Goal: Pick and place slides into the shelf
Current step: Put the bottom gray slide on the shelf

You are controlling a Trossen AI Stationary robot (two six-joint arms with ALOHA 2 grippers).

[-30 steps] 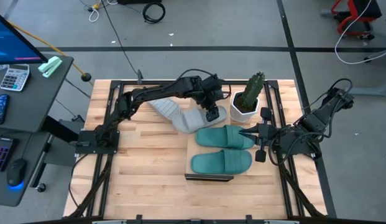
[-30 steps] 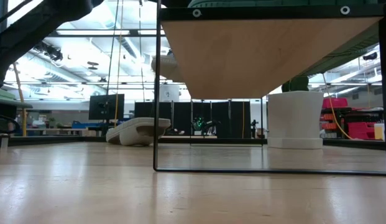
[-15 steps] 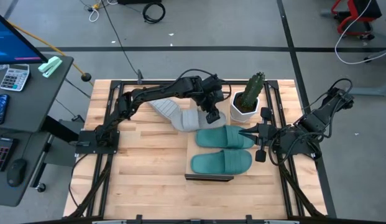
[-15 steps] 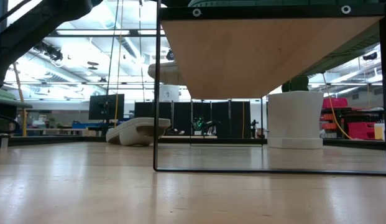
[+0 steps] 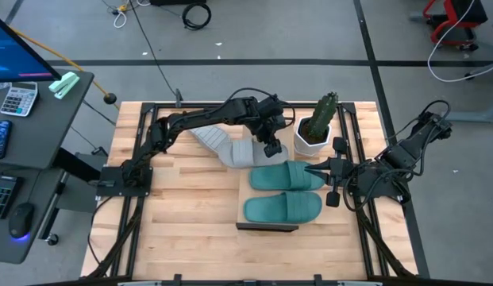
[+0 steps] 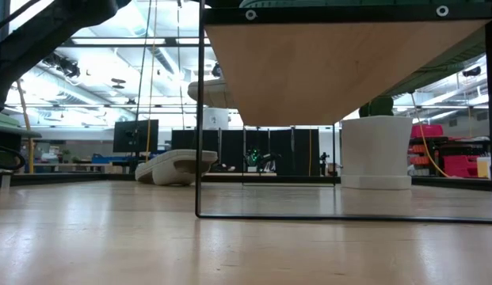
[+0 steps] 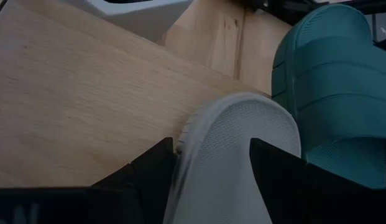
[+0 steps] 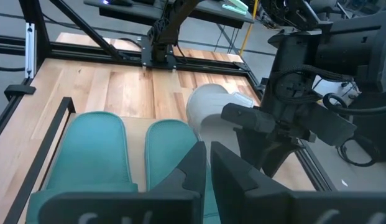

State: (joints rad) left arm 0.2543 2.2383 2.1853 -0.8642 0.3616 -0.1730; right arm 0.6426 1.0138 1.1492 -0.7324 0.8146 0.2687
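The grey slide [image 5: 254, 152] in hand hangs at the far end of the shelf [image 5: 248, 187], its heel end over the board's bare far corner and lying just beside the nearer-to-it teal slide [image 5: 287, 175]. The left pincer [image 5: 271, 148] pinches this grey slide [image 7: 233, 162] by its heel end, one dark finger [image 7: 152, 177] on each side of the sole. In the left wrist view the grey heel end sits over light wood, with the teal slide [image 7: 332, 93] close alongside, their edges meeting.

Two teal slides fill most of the shelf, side by side: the second teal slide [image 5: 283, 207] lies toward the shelf's near edge, where the dark metal edging [image 5: 267, 227] runs. The only open board is the strip at the far end, under the held slide.

The other grey slide [image 5: 215, 140] lies off the shelf on the bench [image 5: 182, 206], partly under the left arm, touching or overlapping the held one. A white pot with a cactus [image 5: 314, 127] stands near the shelf's far right corner, close to the left pincer.

The right pincer [image 5: 310, 169] waits at the shelf's right edge, its fingers pressed together, tips just beside the far teal slide. The bench's left and near parts lie open.
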